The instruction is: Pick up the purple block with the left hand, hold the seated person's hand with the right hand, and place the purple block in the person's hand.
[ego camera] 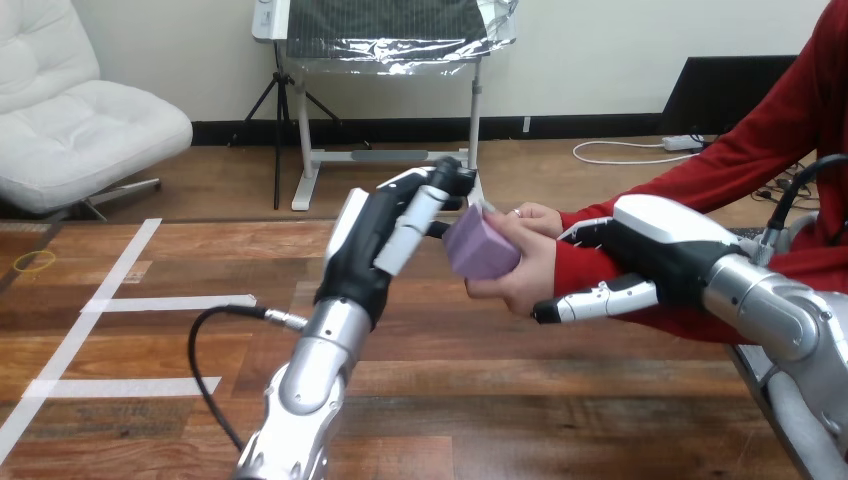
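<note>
View: head view, looking down across the counter.

Purple block (482, 250): a matte purple block of cube shape is seen held up clear of the counter, tilted on one corner, in the person's hand.

Left robot hand (375, 245): the black robot hand with white shells is raised just left of the purple block. It is open and does not grip the block.

Person's hand (525, 275): it is placed just right of the purple block and touches it. The palm is cupped under the lower right side and fingers are laid along the upper right edge. Only this hand holds the block.

Right robot hand (650, 245): it is found right of the purple block, beyond the person's hand. It is open round the person's wrist in the red sleeve (720, 165), with fingers laid over the top and the thumb (595, 300) passed beneath.

Counter (150, 420): a brown wooden-plank counter is seen below the purple block and apart from it.

Tape (170, 303): strips of white tape are stuck flat on the counter, well left of the purple block.

Ring (35, 262): a thin yellow ring is laid on the counter, far left of the purple block.
</note>
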